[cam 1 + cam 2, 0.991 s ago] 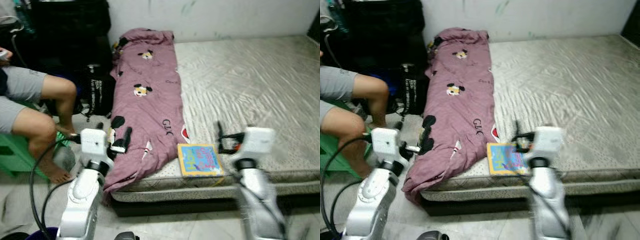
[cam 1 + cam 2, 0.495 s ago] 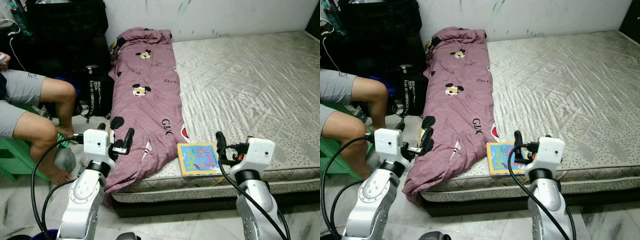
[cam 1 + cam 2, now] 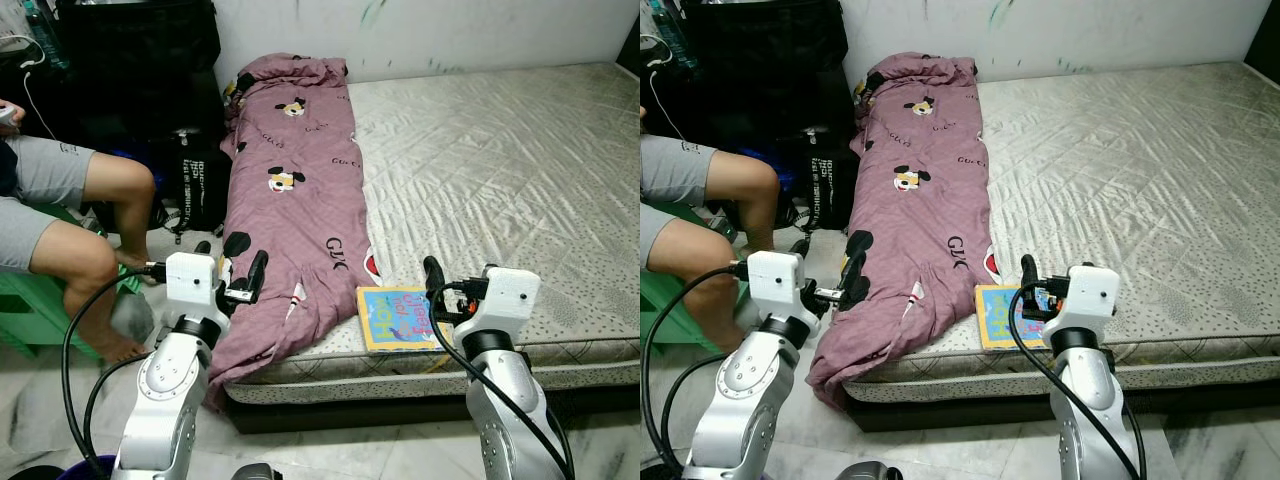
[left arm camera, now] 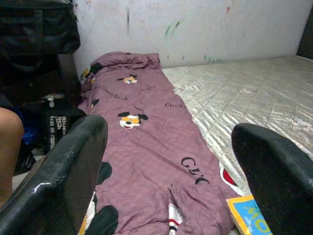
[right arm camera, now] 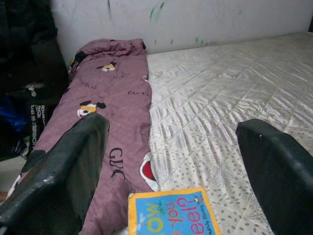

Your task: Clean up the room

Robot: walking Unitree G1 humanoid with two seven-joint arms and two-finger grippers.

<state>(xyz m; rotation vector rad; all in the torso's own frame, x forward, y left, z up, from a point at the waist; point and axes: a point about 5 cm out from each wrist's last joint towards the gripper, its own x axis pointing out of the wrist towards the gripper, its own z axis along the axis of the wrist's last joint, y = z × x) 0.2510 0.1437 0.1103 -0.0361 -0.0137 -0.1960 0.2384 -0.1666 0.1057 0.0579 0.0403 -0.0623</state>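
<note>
Both our hands are open and empty: the left hand [image 3: 243, 282] at lower left over the mauve blanket [image 3: 293, 195], the right hand [image 3: 433, 292] at lower centre beside the picture book [image 3: 393, 318] on the mattress [image 3: 500, 170] edge. A person's legs [image 3: 85, 230] sit at far left.

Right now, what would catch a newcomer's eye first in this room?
A long purple blanket with cartoon prints lies along the left side of the bare mattress. A bright picture book sits at the mattress's near edge, between the left gripper and right gripper.
</note>
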